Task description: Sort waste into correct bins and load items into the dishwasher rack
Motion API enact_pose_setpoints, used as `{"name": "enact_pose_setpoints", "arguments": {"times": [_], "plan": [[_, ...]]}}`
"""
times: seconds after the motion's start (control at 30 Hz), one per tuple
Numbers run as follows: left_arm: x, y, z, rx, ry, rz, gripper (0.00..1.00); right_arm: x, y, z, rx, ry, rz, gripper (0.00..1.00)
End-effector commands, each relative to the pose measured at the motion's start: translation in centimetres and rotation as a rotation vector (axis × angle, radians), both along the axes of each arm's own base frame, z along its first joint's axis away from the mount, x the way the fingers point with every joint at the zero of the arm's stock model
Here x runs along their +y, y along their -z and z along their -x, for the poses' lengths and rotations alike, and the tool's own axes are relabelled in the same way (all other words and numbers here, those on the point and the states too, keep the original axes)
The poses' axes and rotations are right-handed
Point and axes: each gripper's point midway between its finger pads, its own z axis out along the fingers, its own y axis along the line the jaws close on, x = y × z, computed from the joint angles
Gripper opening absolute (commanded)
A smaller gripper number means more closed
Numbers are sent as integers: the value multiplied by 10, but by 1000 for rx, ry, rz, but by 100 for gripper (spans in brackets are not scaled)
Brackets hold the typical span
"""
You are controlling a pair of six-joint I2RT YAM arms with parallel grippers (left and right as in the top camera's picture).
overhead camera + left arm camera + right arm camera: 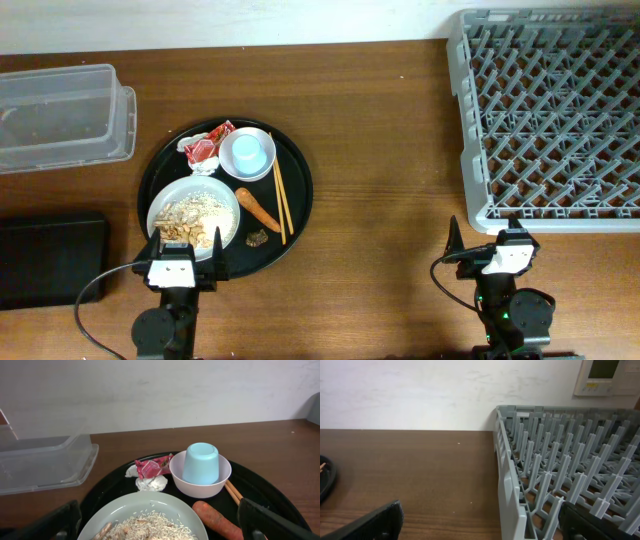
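- progress: judging from how things lie, the job is at its very start, with nothing sorted and nothing loaded.
- the round black tray [300,170], left of centre in the overhead view, carries everything.
- waste on it: the wrapper [215,135] and the tissue [203,160] lie at its upper edge. the rice-like flakes [195,215] are heaped on the plate [222,190]. the carrot piece [258,208] and the brown lump [257,238] lie just right of the plate.
- items on it: the plate sits at the lower left, the whitish bowl above it, a pale blue cup upside down inside. the chopsticks [280,200] lie side by side toward the right rim.
- the clear tub [60,115] at upper left shows no waste inside. the black box [50,260] at lower left is too dark to read.
- the dishwasher rack [550,110] at upper right holds none of the items, only its bare pegs.
- the left end effector [185,245] hovers at the tray's lower edge, released and spread wide, gripping nothing.
- the right end effector [484,235] sits over the tabletop [380,200] below the rack's near corner, likewise released and empty-handed.
- left to do: bin each piece of waste, tip off the flakes, and rack the plate, bowl, cup and chopsticks.
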Motion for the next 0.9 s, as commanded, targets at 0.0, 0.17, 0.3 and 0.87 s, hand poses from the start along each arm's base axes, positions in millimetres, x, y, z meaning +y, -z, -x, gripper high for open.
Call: {"name": "enact_pose_setpoints", "arguments": {"times": [0.0,0.17,0.3,0.87], "plan": [[1,1,0,2,-5,7,99,-4,3,0,6,22,4,98],[1,1,0,2,-4,7,99,-4,3,0,6,22,4,98],[1,1,0,2,-4,7,99,-4,3,0,6,22,4,98],[-113,-68,48,-227,731,159,99,-4,3,0,6,22,4,98]]}}
